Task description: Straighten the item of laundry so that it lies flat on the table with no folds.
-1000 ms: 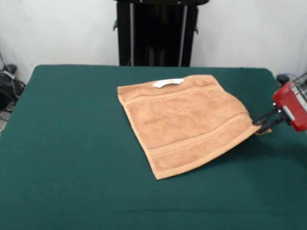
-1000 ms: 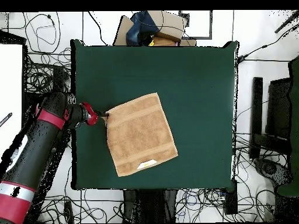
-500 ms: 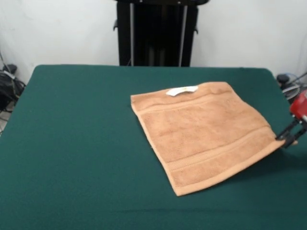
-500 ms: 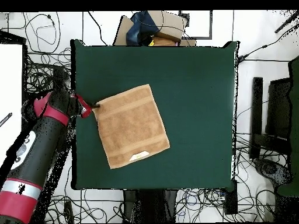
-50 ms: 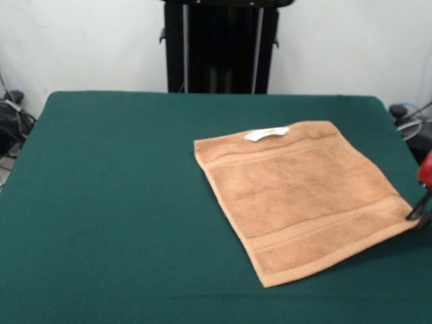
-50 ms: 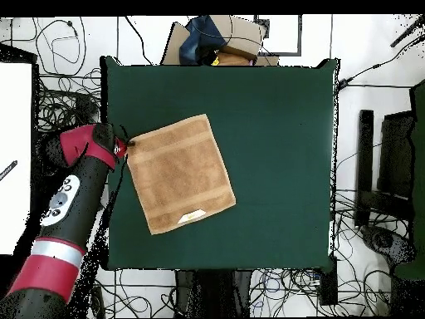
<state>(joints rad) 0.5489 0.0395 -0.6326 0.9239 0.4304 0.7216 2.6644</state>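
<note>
Over the last second I have dragged the square peach-orange terry towel (image 5: 302, 197) sideways across the dark green felt-covered bench (image 5: 108, 202), and it now lies nearer the bench's right edge in the front view than it did. In the overhead view the same slide shows as a shift toward the bench's left edge, with the towel (image 6: 178, 173) turned a little as it went. Judging by how it lies, the pull has drawn the cloth out: I see no fold or doubled corner left, so the task looks close to finished, and what remains is probably just letting go of the corner.

Going left to right in the front view: bare felt, matte and even, takes up the left half of the bench. Then comes the towel, a soft looped pile with a woven border band running along each of two opposite sides and narrow hemmed edges. A small white label (image 5: 266, 134) sits at its far hem. All four corners are out and the surface reads flat, skewed against the bench's edges rather than square to them.

At the far right, by the bench's right edge, the red and black gripper (image 5: 420, 210) meets the towel's right corner. Its jaws appear closed on that corner, the dark tips pinching the hem.
</note>
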